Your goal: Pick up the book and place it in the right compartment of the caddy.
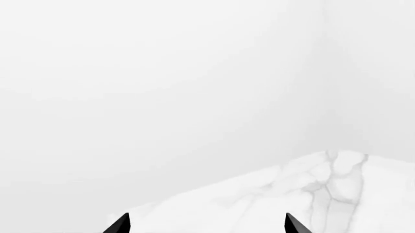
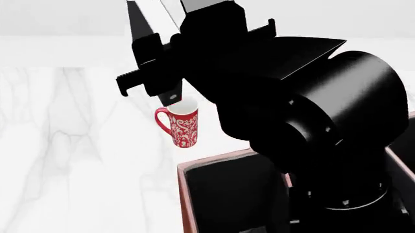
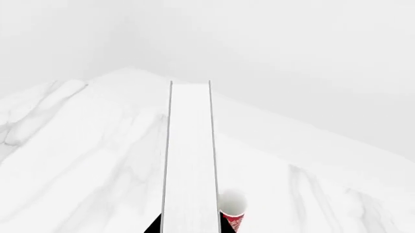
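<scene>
In the left wrist view the left gripper [image 1: 206, 228] shows only as two black fingertips [image 1: 120, 224] standing well apart with nothing between them, pointed out over a white marble table [image 1: 311, 194] toward a pale wall. In the head view the marble table fills the left side, and a red-and-white patterned mug [image 2: 182, 124] stands upright on it, handle turned to the left, just beyond the caddy [image 2: 186, 194], whose reddish-brown rim and black lining show at the bottom centre. Above the mug the right gripper [image 2: 162, 73] is raised, its black fingers clamped on the book [image 2: 150, 22], which is held off the table and rises from the fingers toward the top of the picture, black cover to the left and white page edges to the right. The bulky black right arm [image 2: 311, 126] covers most of the right half and hides most of the right part of the caddy, so only a part of its right compartment can be seen, at the right edge. In the right wrist view the white page edges run as a long narrow strip straight out from between the two fingers [image 3: 154, 225], which press on its black covers on either side, with the mug's rim just beside the strip, far below.
</scene>
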You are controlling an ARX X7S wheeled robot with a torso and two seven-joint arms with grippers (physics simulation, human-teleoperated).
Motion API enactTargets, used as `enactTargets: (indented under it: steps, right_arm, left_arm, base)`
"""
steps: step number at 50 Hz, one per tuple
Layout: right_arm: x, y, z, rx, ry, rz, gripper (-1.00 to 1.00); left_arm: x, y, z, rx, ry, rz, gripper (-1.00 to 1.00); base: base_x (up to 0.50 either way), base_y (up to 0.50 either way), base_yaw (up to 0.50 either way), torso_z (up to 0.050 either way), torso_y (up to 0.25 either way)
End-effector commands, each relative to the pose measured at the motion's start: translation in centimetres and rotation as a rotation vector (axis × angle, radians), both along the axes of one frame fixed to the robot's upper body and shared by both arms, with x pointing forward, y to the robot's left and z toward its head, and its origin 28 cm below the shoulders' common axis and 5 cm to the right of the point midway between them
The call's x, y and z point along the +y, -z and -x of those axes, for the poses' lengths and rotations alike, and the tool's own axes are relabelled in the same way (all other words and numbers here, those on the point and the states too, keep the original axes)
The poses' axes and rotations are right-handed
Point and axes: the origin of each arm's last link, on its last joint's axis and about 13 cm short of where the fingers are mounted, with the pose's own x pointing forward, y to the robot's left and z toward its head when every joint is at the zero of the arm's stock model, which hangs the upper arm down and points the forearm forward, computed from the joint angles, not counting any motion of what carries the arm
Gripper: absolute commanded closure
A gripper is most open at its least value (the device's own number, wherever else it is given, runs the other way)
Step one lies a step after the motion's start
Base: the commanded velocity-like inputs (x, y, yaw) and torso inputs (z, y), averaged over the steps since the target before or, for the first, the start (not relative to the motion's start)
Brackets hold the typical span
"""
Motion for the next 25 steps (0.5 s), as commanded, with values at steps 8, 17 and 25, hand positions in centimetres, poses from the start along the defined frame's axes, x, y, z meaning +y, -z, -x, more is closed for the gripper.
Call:
enactTargets:
  steps: [8, 17, 25]
  right_arm:
    - [-5.5, -2.9, 1.4, -0.059, 0.343, -0.041, 1.0]
    - [-8.4, -2.9, 1.7, -0.066, 0.473, -0.06, 1.0]
    - [-10.3, -2.9, 0.9, -0.055, 0.587, -0.058, 1.0]
  left_arm:
    - [0.0, 0.1, -0.1, 0.0, 0.005, 0.005, -1.0]
    - [-0.1, 0.3, -0.3, 0.005, 0.011, 0.007, -1.0]
    - [-0.1, 0.2, -0.3, 0.006, 0.011, 0.005, -1.0]
  base:
    - [0.0, 0.0, 0.0, 0.0, 0.001]
    - [0.0, 0.0, 0.0, 0.0, 0.001]
    - [0.0, 0.0, 0.0, 0.0, 0.001]
